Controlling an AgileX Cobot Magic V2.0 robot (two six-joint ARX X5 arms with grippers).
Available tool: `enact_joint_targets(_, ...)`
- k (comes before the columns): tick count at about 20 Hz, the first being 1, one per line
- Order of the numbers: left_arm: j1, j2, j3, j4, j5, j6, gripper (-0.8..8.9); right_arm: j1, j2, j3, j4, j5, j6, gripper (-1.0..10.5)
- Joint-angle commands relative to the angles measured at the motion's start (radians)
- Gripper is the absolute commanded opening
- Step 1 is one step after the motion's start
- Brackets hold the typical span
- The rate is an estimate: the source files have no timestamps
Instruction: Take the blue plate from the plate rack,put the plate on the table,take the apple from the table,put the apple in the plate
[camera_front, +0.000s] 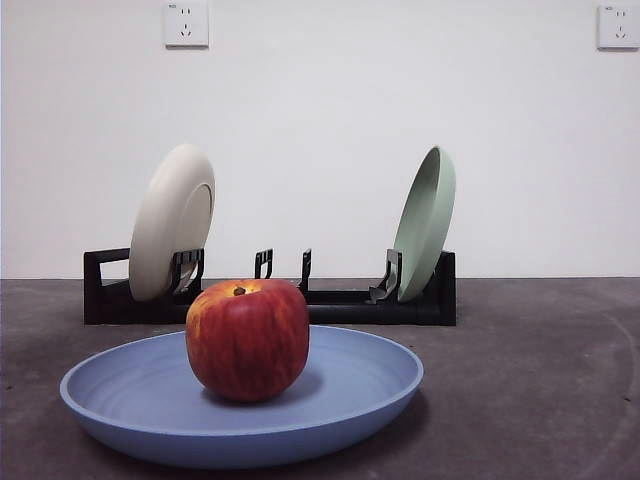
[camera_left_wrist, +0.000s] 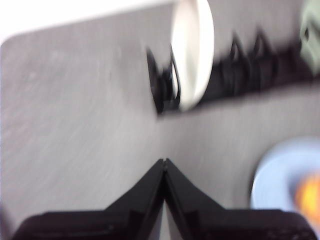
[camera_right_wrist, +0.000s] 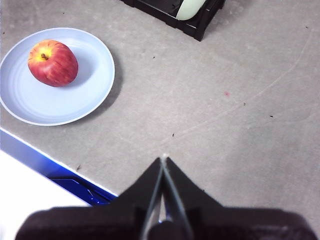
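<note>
The blue plate lies flat on the dark grey table near the front, and the red apple rests inside it. The right wrist view shows the same plate with the apple on it. Behind them stands the black plate rack. My left gripper is shut and empty above bare table; its view is blurred, with the plate off to one side. My right gripper is shut and empty, well away from the plate.
The rack holds a cream plate at its left end and a pale-green plate at its right end. A blue and white edge shows beside the table in the right wrist view. White wall with two sockets behind.
</note>
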Motion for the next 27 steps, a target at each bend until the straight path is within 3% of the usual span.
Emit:
enact_joint_targets(1, 0.149, -0.132, -0.285, 0.445, 0.323, 0.233, -0.04, 0.001, 0.0, 0.003, -0.019, 0.003, 0.009, 0.0)
enact_joint_targets(3, 0.262, -0.245, -0.495, 0.707, 0.532, 0.276, -0.04, 0.001, 0.0, 0.003, -0.019, 0.003, 0.009, 0.0)
enact_joint_targets(5, 0.355, -0.343, -0.642, 0.821, 0.637, 0.275, -0.04, 0.001, 0.0, 0.003, -0.019, 0.003, 0.009, 0.0)
enact_joint_targets(15, 0.615, -0.586, -0.863, 0.761, 0.631, 0.274, -0.04, 0.001, 0.0, 0.003, -0.019, 0.003, 0.009, 0.0)
enact_joint_targets(19, 0.632, -0.658, -0.952, 0.759, 0.631, 0.272, -0.04, 0.001, 0.0, 0.003, -0.019, 0.003, 0.009, 0.0)
enact_joint_targets(22, 0.628, -0.674, -0.952, 0.665, 0.632, 0.272, -0.04, 0.001, 0.0, 0.003, -0.019, 0.003, 0.009, 0.0)
enact_joint_targets(27, 0.629, -0.666, -0.952, 0.666, 0.631, 0.272, -0.04, 0.001, 0.0, 0.003, -0.019, 0.003, 0.009, 0.0)
